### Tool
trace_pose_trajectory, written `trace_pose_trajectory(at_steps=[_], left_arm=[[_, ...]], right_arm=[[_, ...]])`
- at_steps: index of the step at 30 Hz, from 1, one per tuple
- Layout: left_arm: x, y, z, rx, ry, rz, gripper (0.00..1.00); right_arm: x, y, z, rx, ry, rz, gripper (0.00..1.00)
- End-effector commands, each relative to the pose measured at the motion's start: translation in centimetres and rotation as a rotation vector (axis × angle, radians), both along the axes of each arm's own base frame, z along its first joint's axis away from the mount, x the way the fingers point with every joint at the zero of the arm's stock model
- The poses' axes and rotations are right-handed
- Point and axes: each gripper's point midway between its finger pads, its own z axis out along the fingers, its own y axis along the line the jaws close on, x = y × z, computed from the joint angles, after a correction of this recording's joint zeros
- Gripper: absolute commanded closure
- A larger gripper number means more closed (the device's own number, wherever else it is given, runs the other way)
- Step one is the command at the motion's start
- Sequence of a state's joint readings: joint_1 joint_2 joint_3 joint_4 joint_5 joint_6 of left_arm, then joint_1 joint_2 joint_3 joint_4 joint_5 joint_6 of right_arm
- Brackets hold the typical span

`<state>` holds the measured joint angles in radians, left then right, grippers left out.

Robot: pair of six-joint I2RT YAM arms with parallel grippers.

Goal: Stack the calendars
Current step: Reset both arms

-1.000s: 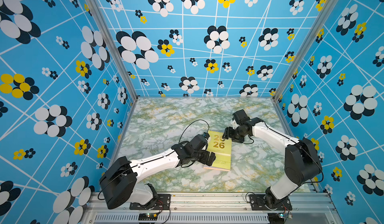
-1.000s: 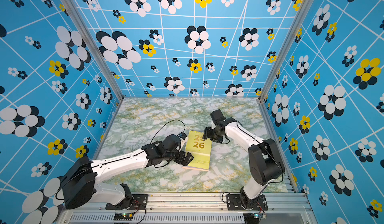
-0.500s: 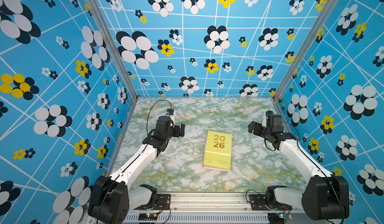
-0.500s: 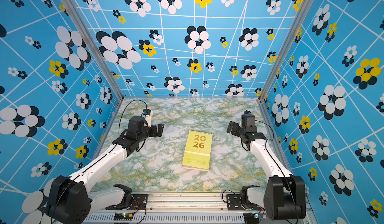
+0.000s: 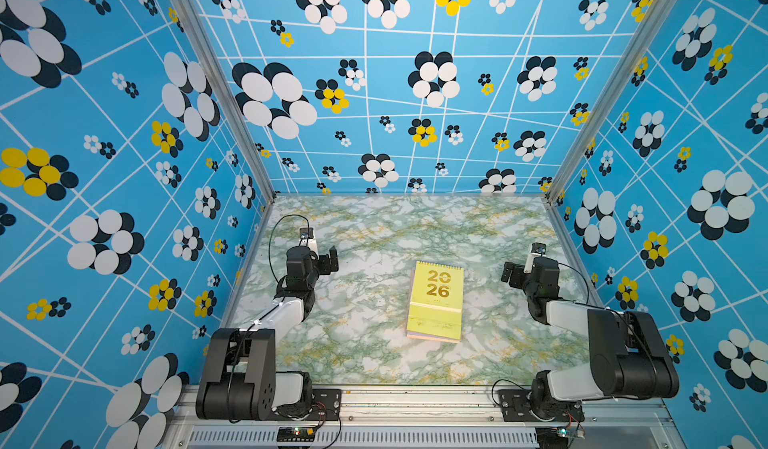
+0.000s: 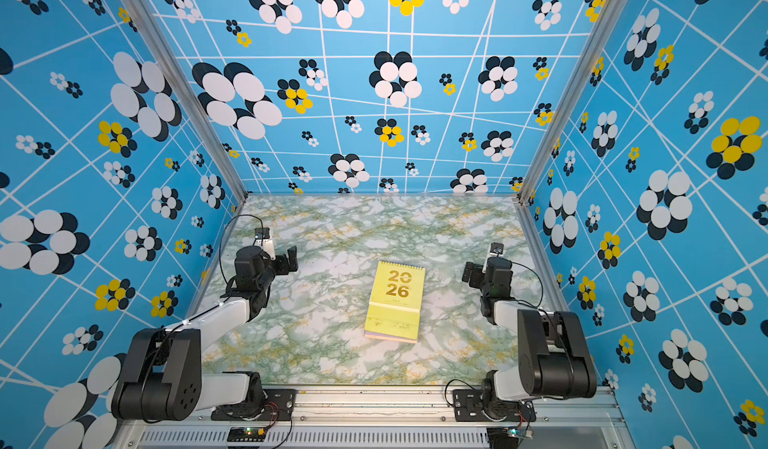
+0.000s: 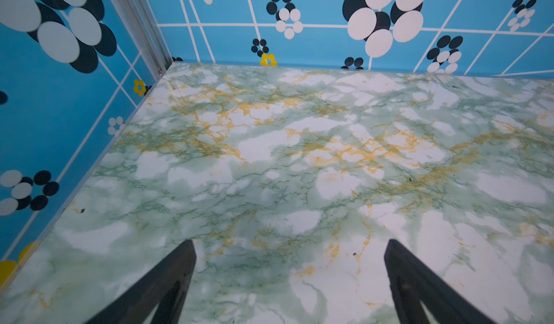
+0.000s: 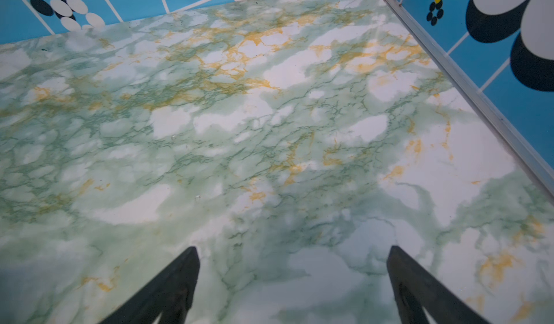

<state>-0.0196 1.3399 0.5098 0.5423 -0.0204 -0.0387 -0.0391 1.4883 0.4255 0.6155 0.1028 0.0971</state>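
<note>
The calendars lie in one flat pile on the marble table in both top views, with the yellow-green cover and its gold "2026" on top. Thin lilac and peach edges show under its near edge. My left gripper hangs open by the left wall, well apart from the pile. Over by the right wall my right gripper is open too. In the wrist views the left gripper and the right gripper show spread black fingers over bare marble with nothing between them. The pile is out of both wrist views.
The green-and-gold marble table is closed in by blue flowered walls on three sides, with metal corner posts. Both arm bases sit on the metal rail at the near edge.
Both grippers were at the pile a second ago. They have since drawn back to their own sides, and the right jaws widened. The pile has not moved.
</note>
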Motion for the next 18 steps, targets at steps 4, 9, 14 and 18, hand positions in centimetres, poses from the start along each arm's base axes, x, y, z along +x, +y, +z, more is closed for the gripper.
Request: trace_pose_trajectory(at_steps=[4, 9, 14, 18], left_arm=[[0.0, -0.1, -3.0, 0.041, -0.044, -0.014, 0.01], [-0.4, 0.1, -4.2, 0.038, -0.074, 0.001, 0.0], [-0.2, 0.9, -4.2, 0.041, -0.063, 0.045, 0.0], [-0.3, 1.5, -4.2, 0.052, -0.071, 0.091, 0.0]], right_arm=[[1.6, 1.5, 2.3, -0.056, -0.122, 0.076, 0.01], [1.6, 1.6, 2.4, -0.06, -0.126, 0.077, 0.01], [1.7, 1.5, 2.3, -0.057, -0.12, 0.074, 0.01], [1.6, 2.0, 2.5, -0.059, -0.13, 0.103, 0.01]])
